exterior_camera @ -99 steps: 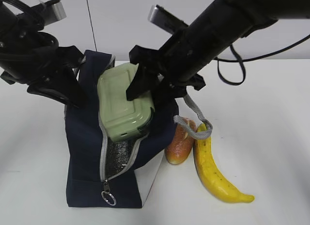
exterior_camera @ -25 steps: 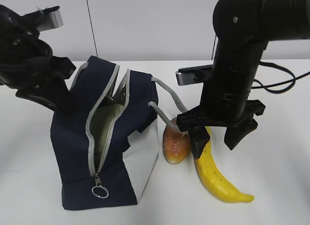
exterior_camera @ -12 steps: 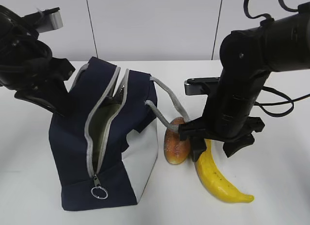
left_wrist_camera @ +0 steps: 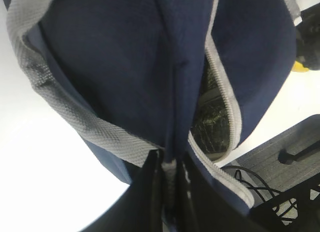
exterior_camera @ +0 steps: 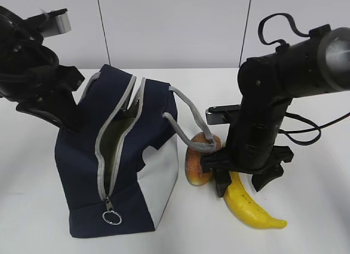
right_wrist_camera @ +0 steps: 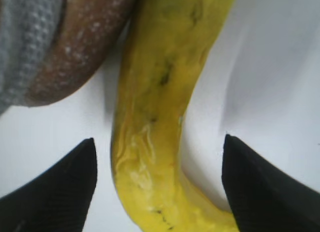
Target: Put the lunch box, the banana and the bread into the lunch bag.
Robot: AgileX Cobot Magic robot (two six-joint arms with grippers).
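Matte black arms, looping black cables, black ribbed claw (right_wrist_camera: 159,184) tips

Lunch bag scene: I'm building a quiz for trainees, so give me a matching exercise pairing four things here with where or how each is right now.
Things:
1. banana
2. bread
3. lunch bag
4. left gripper

States:
A. unzipped, standing on the table
B. shut on the bag's edge
C. under a grey handle loop
D. between the right gripper's open jaws

Pairs: 1-D, 2-C, 3-A, 4-B
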